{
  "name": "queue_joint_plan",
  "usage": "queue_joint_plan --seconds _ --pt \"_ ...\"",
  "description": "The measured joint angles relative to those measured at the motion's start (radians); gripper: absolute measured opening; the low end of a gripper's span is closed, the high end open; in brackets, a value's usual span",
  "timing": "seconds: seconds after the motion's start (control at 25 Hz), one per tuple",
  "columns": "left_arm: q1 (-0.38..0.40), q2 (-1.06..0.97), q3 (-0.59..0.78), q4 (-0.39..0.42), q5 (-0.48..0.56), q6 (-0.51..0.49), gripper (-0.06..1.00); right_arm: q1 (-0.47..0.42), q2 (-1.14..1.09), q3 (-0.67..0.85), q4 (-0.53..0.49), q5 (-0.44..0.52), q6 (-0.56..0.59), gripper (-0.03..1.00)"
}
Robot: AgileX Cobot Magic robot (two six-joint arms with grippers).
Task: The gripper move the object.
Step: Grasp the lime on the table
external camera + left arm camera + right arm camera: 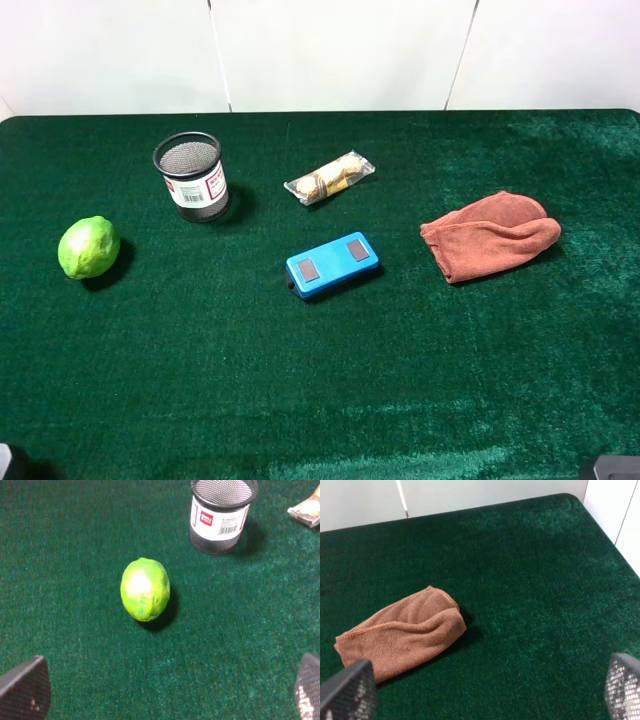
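The object, a bright green lime (pixel 89 247), lies on the green felt table (pixel 320 380) at the far left. It also shows in the left wrist view (pixel 145 589), lying apart from and ahead of my left gripper (pixel 167 700). That gripper is open and empty, with its fingertips (pixel 25 690) spread wide at the frame's corners. My right gripper (pixel 485 700) is also open and empty, with its fingertips (pixel 624 685) wide apart, over the felt near a brown cloth (pixel 402 632). In the high view only slivers of the arms show at the bottom corners.
A black mesh cup (pixel 191 176) stands behind and to the right of the lime. A wrapped snack (pixel 329 178) lies at the back middle, and a blue box (pixel 332 265) lies at the centre. The brown cloth (pixel 490 235) lies at the right. A white wall (pixel 320 50) backs the table.
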Motion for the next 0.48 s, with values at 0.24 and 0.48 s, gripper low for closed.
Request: queue_joint_plan --seconds 0.24,0.48 --pt "0.000 0.000 0.000 0.000 0.000 0.000 0.99 0.000 0.000 0.000 0.000 0.000 0.000 0.70" --pt "0.000 0.000 0.000 0.000 0.000 0.000 0.99 0.000 0.000 0.000 0.000 0.000 0.000 0.70"
